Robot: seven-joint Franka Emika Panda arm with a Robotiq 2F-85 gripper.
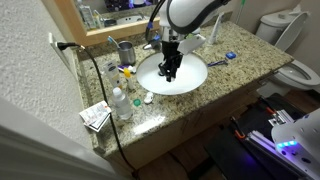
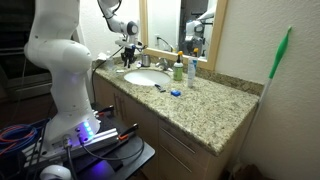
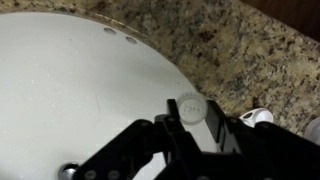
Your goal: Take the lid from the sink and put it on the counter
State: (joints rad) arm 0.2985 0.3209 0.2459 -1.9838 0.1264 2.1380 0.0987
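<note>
Between the gripper's (image 3: 193, 120) jaws sits a small, round, white lid (image 3: 190, 104).

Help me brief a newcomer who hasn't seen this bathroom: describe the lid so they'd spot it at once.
Find the white oval sink set in the speckled granite counter. In the wrist view, the lid shows at the basin's rim, between the fingertips of the gripper. It is a small, flat, round white disc, unlike the tall clear bottle on the counter.
</note>
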